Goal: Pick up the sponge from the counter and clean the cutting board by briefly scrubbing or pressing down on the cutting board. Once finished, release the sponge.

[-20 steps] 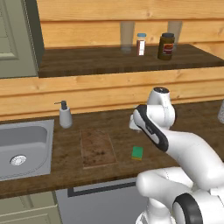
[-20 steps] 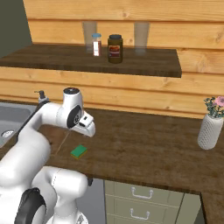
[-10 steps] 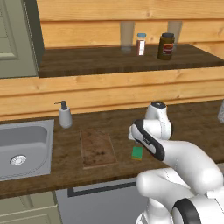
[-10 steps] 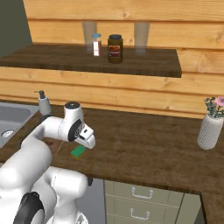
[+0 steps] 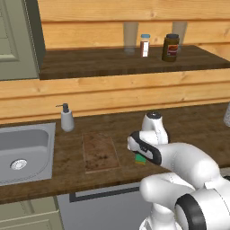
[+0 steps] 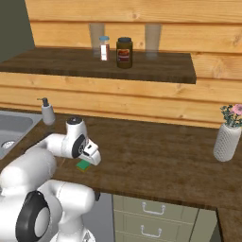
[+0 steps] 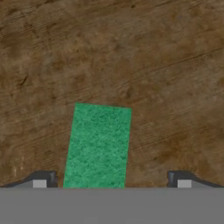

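Note:
The green sponge lies flat on the dark wood counter, directly under my hand. My gripper hangs just above it, open, one fingertip at each side and clear of the sponge. From the left base view a green and yellow corner of the sponge shows below my hand, to the right of the stained brown cutting board. The right base view has the sponge peeking out under the hand.
A steel sink sits left of the board, a soap dispenser behind it. Jars stand on the upper shelf. A vase with flowers stands at the far right of the counter.
My hand has come down from above the counter to just over the sponge. The sponge and board have not moved.

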Tool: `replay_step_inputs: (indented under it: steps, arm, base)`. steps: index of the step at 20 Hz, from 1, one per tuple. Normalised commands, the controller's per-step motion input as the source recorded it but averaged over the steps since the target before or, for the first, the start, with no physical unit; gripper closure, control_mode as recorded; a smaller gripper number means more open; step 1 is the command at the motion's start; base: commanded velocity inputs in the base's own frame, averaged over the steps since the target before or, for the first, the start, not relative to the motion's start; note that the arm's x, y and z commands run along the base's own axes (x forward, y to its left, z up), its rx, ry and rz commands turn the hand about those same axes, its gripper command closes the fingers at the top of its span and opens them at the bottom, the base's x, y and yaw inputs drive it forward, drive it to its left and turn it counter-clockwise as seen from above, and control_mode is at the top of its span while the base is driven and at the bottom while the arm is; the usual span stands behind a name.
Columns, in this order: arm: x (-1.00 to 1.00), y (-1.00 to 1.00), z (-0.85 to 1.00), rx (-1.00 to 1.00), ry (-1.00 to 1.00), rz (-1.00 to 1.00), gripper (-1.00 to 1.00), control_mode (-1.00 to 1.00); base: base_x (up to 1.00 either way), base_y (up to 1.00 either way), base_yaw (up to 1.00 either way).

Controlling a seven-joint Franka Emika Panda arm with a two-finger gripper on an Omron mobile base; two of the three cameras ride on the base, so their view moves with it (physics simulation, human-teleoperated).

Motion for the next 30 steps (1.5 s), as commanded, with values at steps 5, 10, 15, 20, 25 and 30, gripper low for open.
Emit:
replay_step_inputs:
  steps: [5,10,15,20,25,30]
  arm:
    - [0.09,0.09,-0.18,-0.01,0.01,0.0,-1.0,-1.0]
    - [0.0,0.0,-0.21,0.0,0.0,0.0,-1.0,-1.0]
    - [0.11,0.0,-0.17,0.0,0.0,0.0,-1.0,-1.0]
    - [0.04,0.0,-0.25,0.0,0.0,0.0,-1.0,-1.0]
    - [0.04,0.0,-0.23,0.0,0.0,0.0,-1.0,-1.0]
    - [0.02,0.02,-0.24,0.0,0.0,0.0,1.0,-1.0]
  base:
    - [0.0,0.0,0.0]
    - [0.0,0.0,0.0]
    - [0.0,0.0,0.0]
    - [0.0,0.0,0.0]
    - [0.0,0.0,0.0]
    - [0.0,0.0,0.0]
